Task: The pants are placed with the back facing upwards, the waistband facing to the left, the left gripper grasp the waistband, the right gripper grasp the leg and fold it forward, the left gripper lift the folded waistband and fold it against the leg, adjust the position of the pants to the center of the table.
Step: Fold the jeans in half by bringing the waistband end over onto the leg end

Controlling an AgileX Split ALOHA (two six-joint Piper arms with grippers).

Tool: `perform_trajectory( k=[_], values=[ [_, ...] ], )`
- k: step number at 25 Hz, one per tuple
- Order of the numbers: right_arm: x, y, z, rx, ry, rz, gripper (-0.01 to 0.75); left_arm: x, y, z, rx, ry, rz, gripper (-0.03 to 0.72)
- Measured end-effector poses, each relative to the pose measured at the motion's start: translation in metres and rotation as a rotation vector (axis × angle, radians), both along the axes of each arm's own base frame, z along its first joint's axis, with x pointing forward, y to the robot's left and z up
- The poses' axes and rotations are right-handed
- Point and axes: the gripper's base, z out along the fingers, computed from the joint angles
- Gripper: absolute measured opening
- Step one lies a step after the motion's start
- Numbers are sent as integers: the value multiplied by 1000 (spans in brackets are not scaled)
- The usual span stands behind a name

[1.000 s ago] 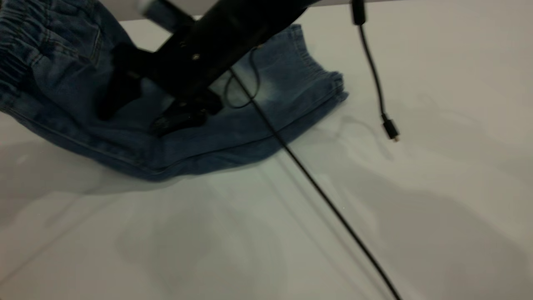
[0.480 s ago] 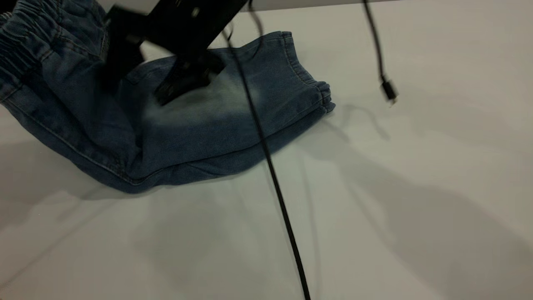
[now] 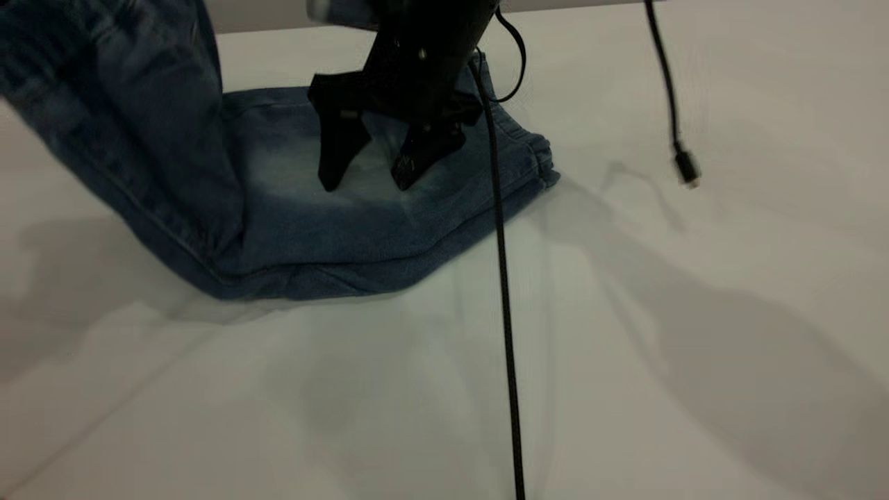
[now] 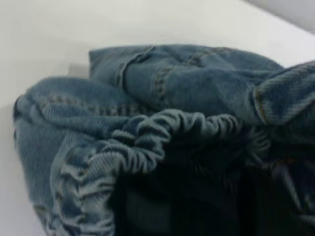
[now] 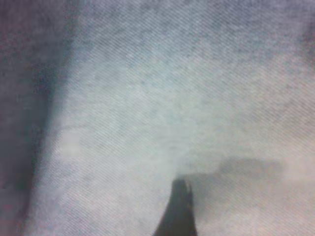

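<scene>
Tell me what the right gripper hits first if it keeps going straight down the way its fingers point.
Most likely the faded patch of the leg: the right gripper, fingers apart, points down at it, seemingly just above the denim.

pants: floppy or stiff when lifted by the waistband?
Likely floppy: the pants drape from the raised end at the exterior view's left down to the table. Probably bunches easily: the waistband gathers into ruffles.

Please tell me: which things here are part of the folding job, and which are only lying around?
Job:
pants, waistband end raised at left
waistband
leg, flat on table
right gripper, jaws open above leg
left gripper, hidden behind waistband

Not part:
loose cable plug
black cable
</scene>
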Motion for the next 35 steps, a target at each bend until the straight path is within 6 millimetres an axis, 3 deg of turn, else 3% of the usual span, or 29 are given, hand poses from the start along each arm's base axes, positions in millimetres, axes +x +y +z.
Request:
perform_trajectory(
  k=[3,10,13,16,22,28,35],
  values=[
    [-5,6,-5,4,7,11,569,5,-12,1,18,-20,-4,113],
    [-9,19,8,67,38,49,569,20,-48,-15,39,-13,-39,113],
    [-6,16,17,45,34,82,569,26,-63,-16,38,-15,-84,113],
    [4,9,37,54,13,75,569,30,-65,-12,44,-33,-84,113],
    [34,-14,92,88,-98,40,547,30,-65,-12,42,-32,-85,113],
    [65,-60,150,68,-304,-59,539,32,-66,-14,18,-21,-62,113],
    [84,-103,164,72,-329,-146,539,52,-86,-30,46,-12,-124,113]
  ],
)
